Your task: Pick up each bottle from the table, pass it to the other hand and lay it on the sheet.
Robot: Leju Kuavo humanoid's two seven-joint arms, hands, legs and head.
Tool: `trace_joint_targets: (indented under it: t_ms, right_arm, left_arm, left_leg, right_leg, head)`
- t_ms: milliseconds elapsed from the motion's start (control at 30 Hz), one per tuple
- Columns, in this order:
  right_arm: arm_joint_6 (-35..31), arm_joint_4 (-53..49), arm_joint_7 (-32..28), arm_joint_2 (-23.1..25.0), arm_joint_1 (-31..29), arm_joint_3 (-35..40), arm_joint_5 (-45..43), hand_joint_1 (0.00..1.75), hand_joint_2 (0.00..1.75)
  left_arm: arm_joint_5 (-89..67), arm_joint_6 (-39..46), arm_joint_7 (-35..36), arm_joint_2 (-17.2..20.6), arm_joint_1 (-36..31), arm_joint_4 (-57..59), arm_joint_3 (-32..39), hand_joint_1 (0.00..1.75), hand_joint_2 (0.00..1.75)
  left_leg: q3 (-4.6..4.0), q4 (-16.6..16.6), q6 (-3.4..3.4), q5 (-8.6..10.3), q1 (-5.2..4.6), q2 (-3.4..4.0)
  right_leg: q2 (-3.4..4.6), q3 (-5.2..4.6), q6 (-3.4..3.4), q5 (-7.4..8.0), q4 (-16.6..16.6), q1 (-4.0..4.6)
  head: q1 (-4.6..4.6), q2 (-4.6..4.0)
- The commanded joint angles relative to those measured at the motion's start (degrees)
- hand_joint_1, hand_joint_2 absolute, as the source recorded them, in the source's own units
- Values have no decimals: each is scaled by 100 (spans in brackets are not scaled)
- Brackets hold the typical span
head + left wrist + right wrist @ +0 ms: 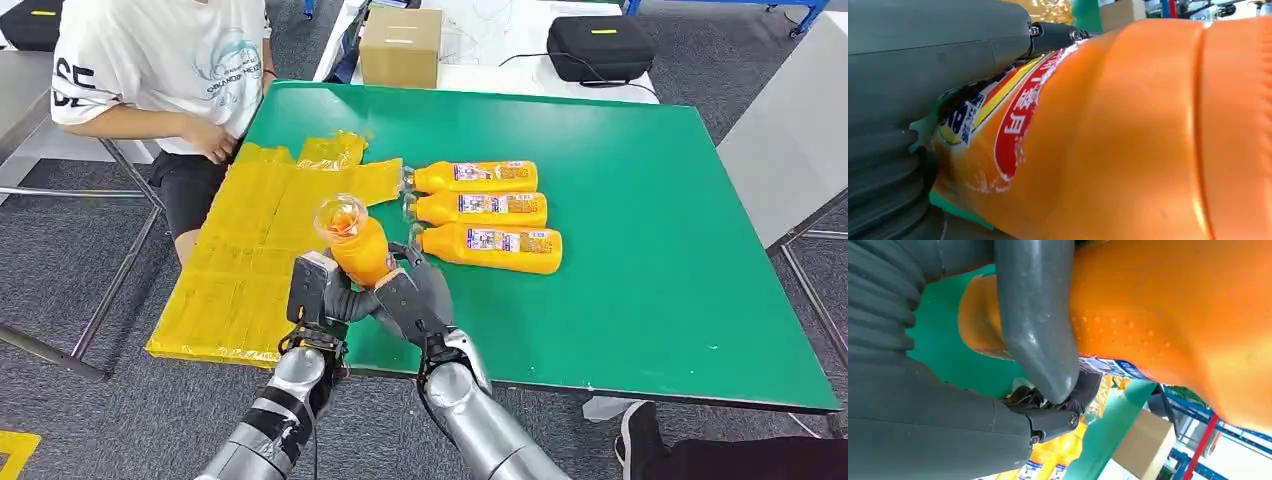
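above green table (640, 250), both hands' fingers (345, 303) around bottle (358, 245)

Right hand (1038, 365) around orange bottle (1168, 315); green table (948, 360) beneath

Held bottle (1128, 140) label with white unreadable characters, person's white shirt (150, 55) reading "SE"

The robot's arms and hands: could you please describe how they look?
Both arms are silver metal, the left with black bands; a black cable runs beside the left one. The left hand and right hand are dark grey, each with a grey ribbed cover and a thick, smooth grey thumb in the wrist views.
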Motion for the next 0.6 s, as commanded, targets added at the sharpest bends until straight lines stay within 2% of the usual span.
trace_joint_targets:
  t_ms: [33, 367, 467, 500, 600]
  right_arm:
    - [-146, 305, -129, -142, -177, 98, -190, 0, 175]
    - [-488, -674, -264, -381, 139, -218, -450, 0, 175]
    - [-555, -1215, -276, -511, 317, -323, -519, 0, 175]
    - [-579, -1421, -276, -571, 363, -396, -547, 0, 175]
    - [-566, -1632, -242, -643, 404, -493, -540, 0, 175]
  left_arm:
    - [245, -73, -94, 54, -222, 380, 268, 175, 175]
    - [267, 180, -236, 345, -265, 15, 614, 175, 175]
    - [-149, 602, -327, 541, -368, -19, 691, 175, 175]
    - [-589, 1045, -379, 672, -467, 25, 693, 175, 175]
    - [-1083, 1327, -397, 828, -608, 107, 740, 175, 175]
  left_leg:
    - [19, -4, -5, -6, 4, 1]
    - [26, -3, -8, -10, 5, -2]
    - [7, -3, -5, -2, 4, -1]
    - [15, 0, -7, -6, 5, 0]
    - [17, -1, -7, -6, 5, -4]
  right_leg:
    - [0, 18, -7, -6, -4, 4]
    - [-3, 26, -10, -11, -2, 5]
    - [-1, 7, -6, -2, -2, 4]
    - [-1, 14, -9, -7, 1, 5]
    - [-5, 15, -10, -8, 2, 5]
  head:
    - [2, 0]
    - [0, 0]
    - [0, 0]
    - [0, 0]
    - [0, 0]
